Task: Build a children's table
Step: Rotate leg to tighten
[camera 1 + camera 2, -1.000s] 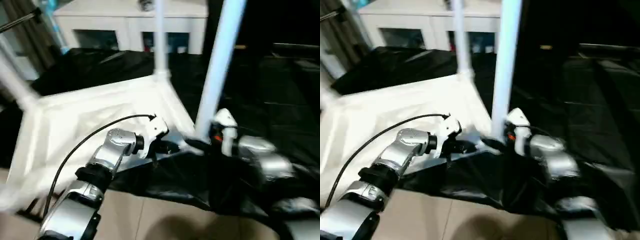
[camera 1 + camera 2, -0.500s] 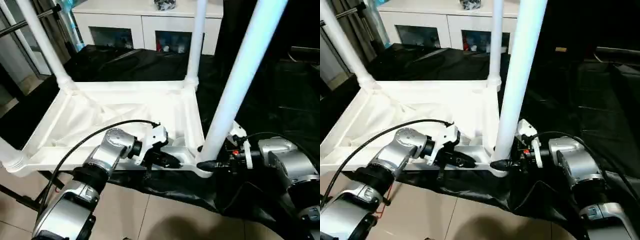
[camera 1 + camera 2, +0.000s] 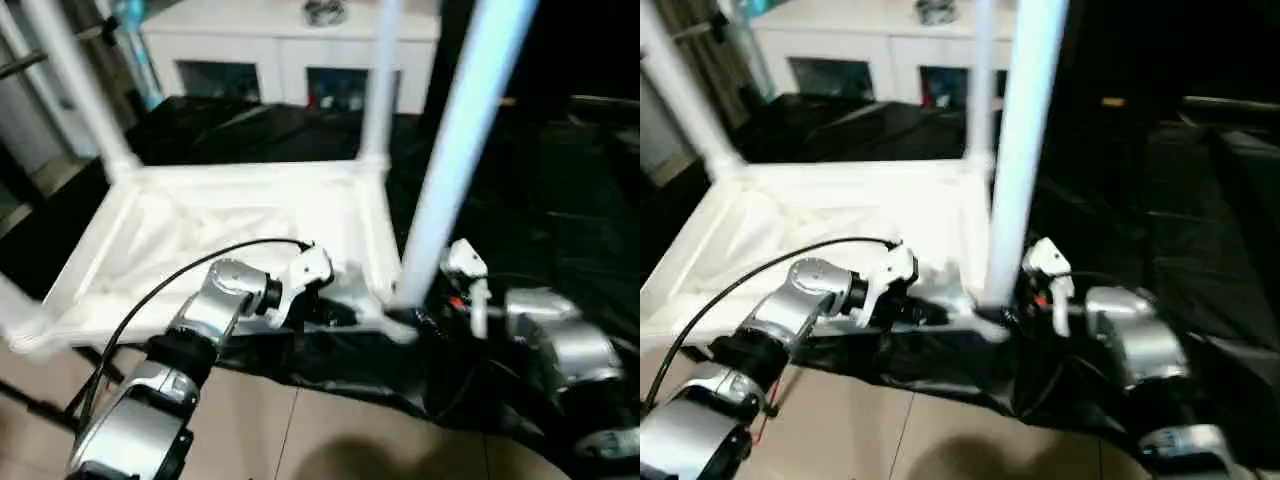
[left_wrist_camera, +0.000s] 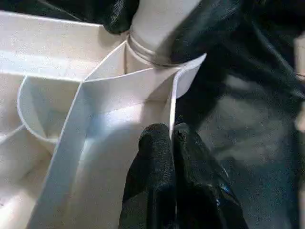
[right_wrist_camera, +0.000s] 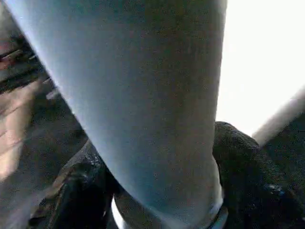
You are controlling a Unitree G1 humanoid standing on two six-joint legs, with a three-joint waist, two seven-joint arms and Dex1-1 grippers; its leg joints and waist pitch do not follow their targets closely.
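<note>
Tabletop (image 3: 250, 215): you've got it lying upside down on the black sheet (image 3: 560, 180), ribbed underside facing up, its long axis running across your view from left to right.
Legs: three stand up out of the corner sockets, and a fourth shows at the near left corner (image 3: 15, 310); the near right leg (image 3: 450, 140) is the one you're working, rising steeply and leaning a touch to the right.
Left gripper (image 4: 171, 138): fingers pinched tight on the thin upright rim wall of the tabletop, just beside the near right socket (image 4: 157, 57).
Right gripper (image 3: 425, 315): fingers set either side of the base of the near right leg, dark pads (image 5: 238, 157) hugging the tube where it meets the socket ring; whether they truly clamp it, you can't tell.
Handling: judge it light, hollow plastic — stiff along the ribs, but that thin rim will likely flex if you lever on it. The tube looks smooth, so expect slip.
Where to hold: stay low on the leg near the socket, and brace on the rim close to the corner, where the ribs meet.
</note>
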